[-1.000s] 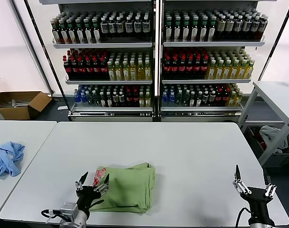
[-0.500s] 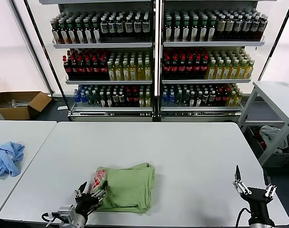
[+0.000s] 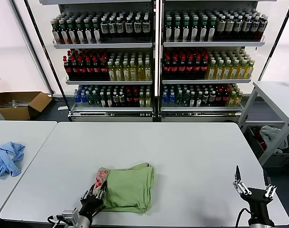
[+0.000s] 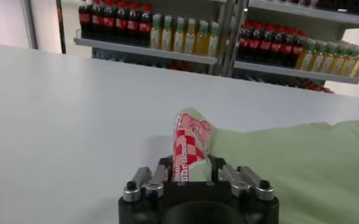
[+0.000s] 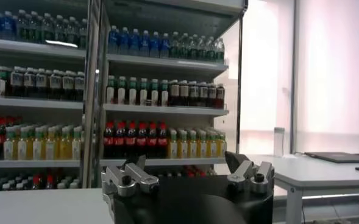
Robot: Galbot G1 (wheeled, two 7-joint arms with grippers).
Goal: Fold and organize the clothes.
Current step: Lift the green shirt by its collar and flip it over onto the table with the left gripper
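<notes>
Left wrist view: left gripper [image 4: 190,176] is closing on the green shirt [image 4: 301,159]'s checkered corner; floppy and light, edge grabs work. Right gripper [image 3: 252,188] idles, spread wide.

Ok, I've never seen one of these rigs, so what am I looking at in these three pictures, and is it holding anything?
It is a two-armed robot at a white table, with shelves of bottled drinks behind. The wide picture comes from a camera on its head, looking down at the work. The other two come from cameras on its wrists, each looking out past that arm's own gripper.

On the table lies a folded light green shirt. The left gripper is closing on the shirt's near-left corner; the left wrist view shows the red-and-white checkered print between its fingers. The right gripper waits open near the table's front right corner, holding nothing. A light blue garment lies on a separate table to the left.
</notes>
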